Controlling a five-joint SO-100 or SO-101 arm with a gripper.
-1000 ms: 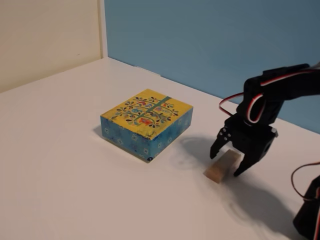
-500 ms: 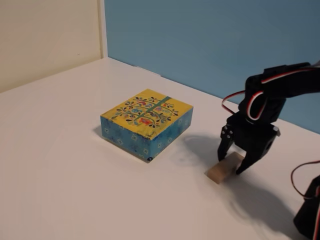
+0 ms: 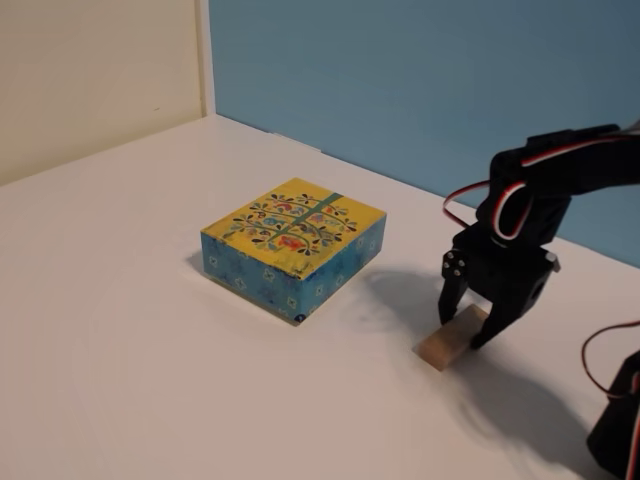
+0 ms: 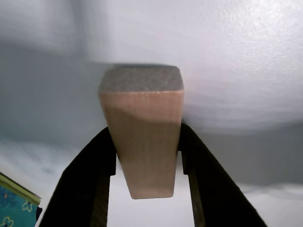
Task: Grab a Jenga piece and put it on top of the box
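The jaws of the gripper (image 3: 465,331) are clamped on the Jenga piece (image 3: 449,340), one finger pressed against each long side, as the wrist view shows (image 4: 142,142). In the fixed view the block lies on the white table (image 3: 120,330) at lower right of the frame. The box (image 3: 295,245) sits near the centre, to the left of the block and clearly apart from it.

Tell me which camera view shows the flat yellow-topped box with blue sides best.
The fixed view: the flat yellow-topped box with blue patterned sides appears whole there, with its tree pattern and two sides clear. The wrist view shows only one corner of it at the lower left edge.
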